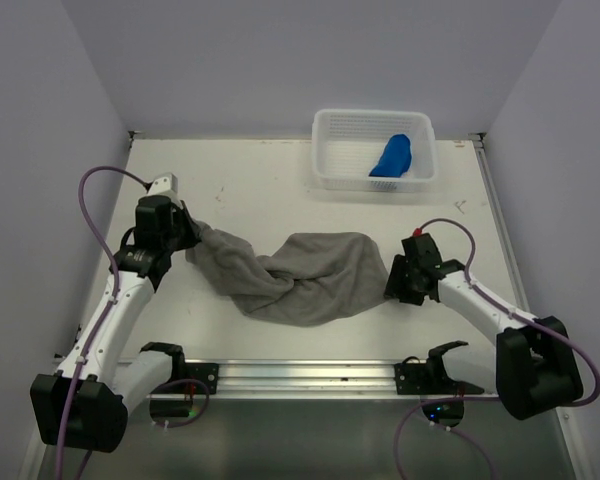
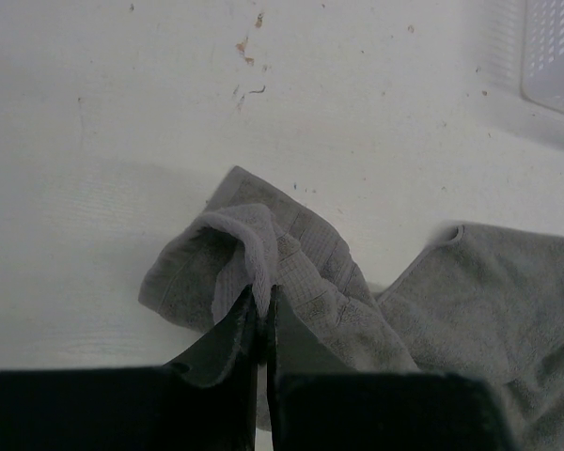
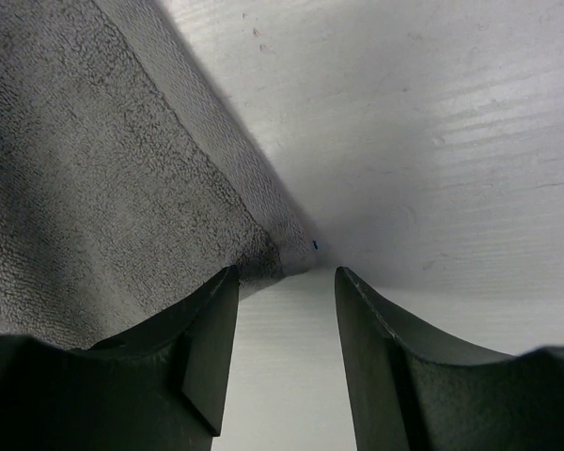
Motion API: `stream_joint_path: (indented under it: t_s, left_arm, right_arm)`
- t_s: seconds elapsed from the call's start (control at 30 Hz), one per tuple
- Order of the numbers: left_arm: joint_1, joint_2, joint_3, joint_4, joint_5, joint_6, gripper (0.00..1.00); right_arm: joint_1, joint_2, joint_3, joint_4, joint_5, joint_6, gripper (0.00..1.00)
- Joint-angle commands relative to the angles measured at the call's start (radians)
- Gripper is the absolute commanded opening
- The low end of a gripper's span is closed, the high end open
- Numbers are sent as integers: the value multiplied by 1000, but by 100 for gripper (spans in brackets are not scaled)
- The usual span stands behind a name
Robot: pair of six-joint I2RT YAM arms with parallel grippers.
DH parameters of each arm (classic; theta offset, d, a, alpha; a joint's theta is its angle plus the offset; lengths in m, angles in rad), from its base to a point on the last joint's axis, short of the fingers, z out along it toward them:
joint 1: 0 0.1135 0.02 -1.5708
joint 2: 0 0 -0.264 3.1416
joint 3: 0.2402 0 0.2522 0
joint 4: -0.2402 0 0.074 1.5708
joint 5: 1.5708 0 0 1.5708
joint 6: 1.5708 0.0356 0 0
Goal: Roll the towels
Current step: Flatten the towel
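The grey towel (image 1: 300, 277) lies crumpled and twisted across the middle of the table. My left gripper (image 1: 187, 237) is shut on its left corner, and the left wrist view shows the cloth (image 2: 291, 282) pinched between the closed fingers of that gripper (image 2: 263, 293). My right gripper (image 1: 392, 281) is open at the towel's right edge. In the right wrist view the right gripper (image 3: 287, 274) has its fingers apart over bare table, with the towel's corner (image 3: 103, 188) between the fingertips. The blue towel (image 1: 391, 157) lies bunched in the white basket (image 1: 325, 150).
The white perforated basket stands at the back right of the table, and its corner shows in the left wrist view (image 2: 555, 47). Walls enclose the table on the left, back and right. A metal rail (image 1: 300, 377) runs along the near edge between the arm bases.
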Motion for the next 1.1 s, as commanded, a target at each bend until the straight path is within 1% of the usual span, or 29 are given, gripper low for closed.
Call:
stream_joint_path:
  t_s: [0.0, 0.17, 0.2, 0.27, 0.33, 0.37, 0.47, 0.5, 0.53, 0.73, 0.8, 0.87, 0.9, 0.97, 1.0, 1.07]
  left_arm:
    - [3, -17, -2, 53, 0, 19, 0]
    - [3, -20, -4, 51, -3, 18, 0]
    - [3, -21, -4, 51, -3, 18, 0]
    - [2, -24, -2, 50, -8, 18, 0]
    - [3, -28, -4, 50, -12, 18, 0]
    - [3, -29, -4, 51, -14, 18, 0]
    - [3, -23, -4, 50, -20, 16, 0]
    - [3, -21, -1, 48, -24, 16, 0]
    - [3, -17, -1, 48, -24, 16, 0]
    - [3, -8, 7, 45, -52, 7, 0]
    - [3, 2, 18, 44, -52, -8, 0]
    - [5, 38, 77, 1, -44, -65, 0]
    - [5, 67, 131, -11, -5, -80, 0]
    - [5, 93, 186, -28, 18, -120, 0]
    - [5, 130, 252, -41, 44, -132, 0]
    - [6, 167, 323, -82, 42, -155, 0]
  right_arm:
    - [0, 37, -3, 60, -11, 10, 48]
    - [2, 72, -3, 77, 1, 10, 42]
    - [2, 86, -3, 81, -2, 11, 39]
    - [0, 97, -3, 95, -11, 13, 36]
    - [0, 109, -3, 100, -17, 17, 27]
    - [0, 111, 0, 98, -20, 17, 19]
    - [0, 94, 20, 75, -26, 17, 10]
    - [0, 85, 26, 69, -26, 19, 3]
    - [2, 59, 32, 60, -26, 22, 0]
    - [-3, -32, 106, -18, -30, 34, 0]
    - [-6, -64, 158, -55, -53, 36, 0]
    - [-27, -90, 225, -93, -56, 34, 0]
    - [-37, -99, 253, -107, -56, 40, 0]
    - [-84, -112, 334, -133, -59, 46, 0]
    - [-104, -124, 362, -137, -65, 52, 0]
    - [-181, -124, 444, -149, -92, 59, 0]
